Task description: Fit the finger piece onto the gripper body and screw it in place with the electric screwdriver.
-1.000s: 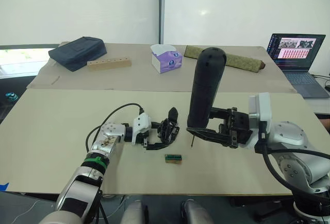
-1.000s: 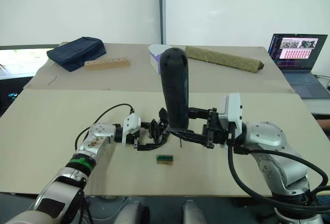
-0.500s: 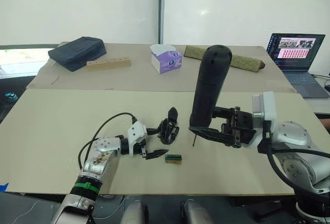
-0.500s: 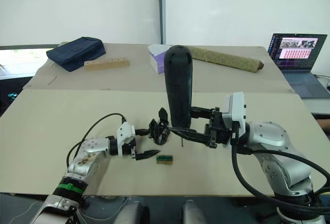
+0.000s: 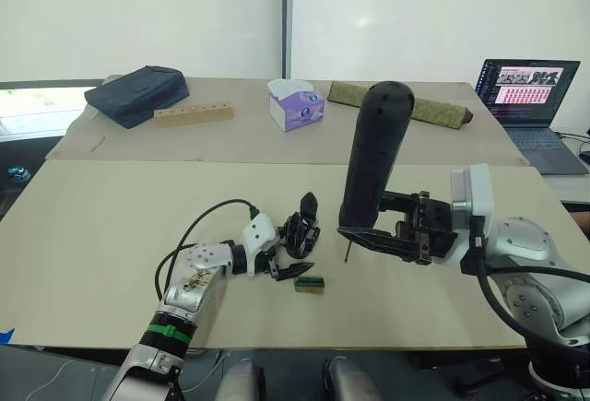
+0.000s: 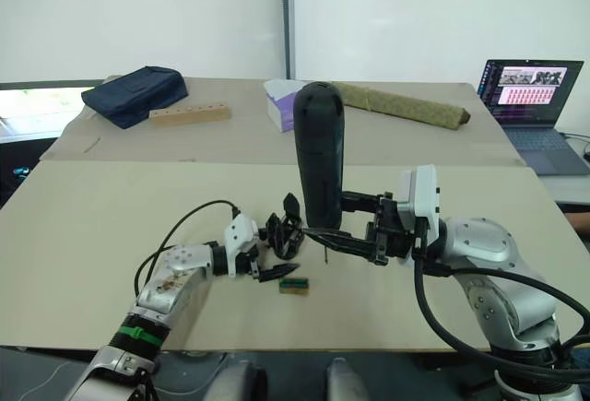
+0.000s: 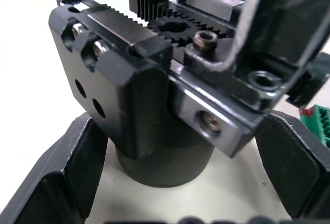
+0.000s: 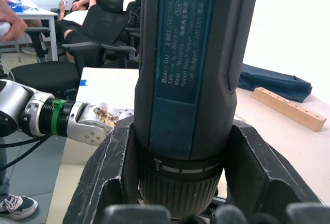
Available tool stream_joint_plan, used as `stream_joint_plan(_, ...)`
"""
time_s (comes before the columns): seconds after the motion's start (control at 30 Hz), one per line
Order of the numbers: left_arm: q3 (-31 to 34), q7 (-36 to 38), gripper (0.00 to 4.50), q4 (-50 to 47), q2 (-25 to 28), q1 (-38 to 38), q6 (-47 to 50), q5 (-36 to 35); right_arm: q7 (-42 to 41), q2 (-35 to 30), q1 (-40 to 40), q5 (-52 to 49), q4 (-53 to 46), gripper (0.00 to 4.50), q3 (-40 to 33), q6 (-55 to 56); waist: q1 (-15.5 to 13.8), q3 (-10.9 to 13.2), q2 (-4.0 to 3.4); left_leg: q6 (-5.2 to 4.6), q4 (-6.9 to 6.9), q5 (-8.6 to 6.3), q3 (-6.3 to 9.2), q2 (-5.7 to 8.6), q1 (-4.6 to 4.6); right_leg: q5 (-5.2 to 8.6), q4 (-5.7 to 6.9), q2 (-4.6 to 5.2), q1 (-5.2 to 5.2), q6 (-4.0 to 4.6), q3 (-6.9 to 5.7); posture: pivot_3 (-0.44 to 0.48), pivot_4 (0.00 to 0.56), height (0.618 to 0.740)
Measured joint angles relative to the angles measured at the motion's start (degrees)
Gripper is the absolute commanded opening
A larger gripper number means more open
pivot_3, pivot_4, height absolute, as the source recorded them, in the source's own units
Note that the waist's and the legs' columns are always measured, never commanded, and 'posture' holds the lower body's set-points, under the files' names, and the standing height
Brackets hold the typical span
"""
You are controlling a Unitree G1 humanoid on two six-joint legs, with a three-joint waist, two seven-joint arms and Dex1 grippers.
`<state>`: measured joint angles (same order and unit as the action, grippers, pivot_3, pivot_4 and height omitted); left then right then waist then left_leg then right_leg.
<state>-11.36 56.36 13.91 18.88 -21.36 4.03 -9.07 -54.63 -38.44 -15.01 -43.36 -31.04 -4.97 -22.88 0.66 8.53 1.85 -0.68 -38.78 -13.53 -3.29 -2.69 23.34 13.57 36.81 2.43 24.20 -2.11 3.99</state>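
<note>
Gripper body [image 7: 154, 105] between spread left fingers [image 7: 56, 183]; screwdriver [image 5: 371, 157] clamped right.

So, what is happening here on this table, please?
The robot is putting a small gripper together. Its right gripper is shut on the electric screwdriver, held upright with the bit pointing down well above the table. The left gripper is open, with its fingers on either side of the gripper body, which stands on the table. A small green part lies on the table just in front of them. The bit is beside the body, not on it.
</note>
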Motion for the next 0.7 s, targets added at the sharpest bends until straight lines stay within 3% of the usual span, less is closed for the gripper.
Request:
stream_joint_plan(0.47,0.09,0.98,4.42,1.81,1.19,-0.2,-2.9,-0.18,-0.32,0.01,0.57,0.6,0.01,1.92,0.0,0.38,0.22,0.0,0.0,0.0,0.02,0.0,-0.01,-0.02,-0.04,0.0,0.02,-0.02,0.0,0.0,0.01,0.0,0.15,0.74)
stream_joint_plan(0.57,0.09,0.91,3.65,1.81,1.2,-0.18,-2.77,-0.15,-0.41,0.01,0.58,0.66,0.01,1.92,-0.01,0.39,0.22,0.0,0.0,0.0,0.02,0.0,-0.01,-0.02,-0.04,0.0,0.02,-0.02,0.0,0.0,0.01,0.0,0.15,0.74)
stream_joint_plan(0.67,0.17,0.7,2.28,1.77,1.3,0.0,-2.75,-0.2,-0.44,0.01,0.57,0.65,0.01,1.92,-0.02,0.39,0.25,0.0,-0.01,0.0,0.02,0.0,-0.01,-0.03,-0.06,0.0,0.02,-0.03,-0.01,0.01,0.01,0.0,0.15,0.74)
stream_joint_plan(0.7,0.18,0.69,2.29,1.77,1.38,0.04,-2.81,-0.2,-0.41,0.01,0.51,0.61,0.01,1.92,-0.03,0.39,0.28,0.0,-0.01,0.0,0.02,0.0,-0.01,-0.03,-0.06,0.0,0.02,-0.03,-0.01,0.01,0.01,0.0,0.15,0.74)
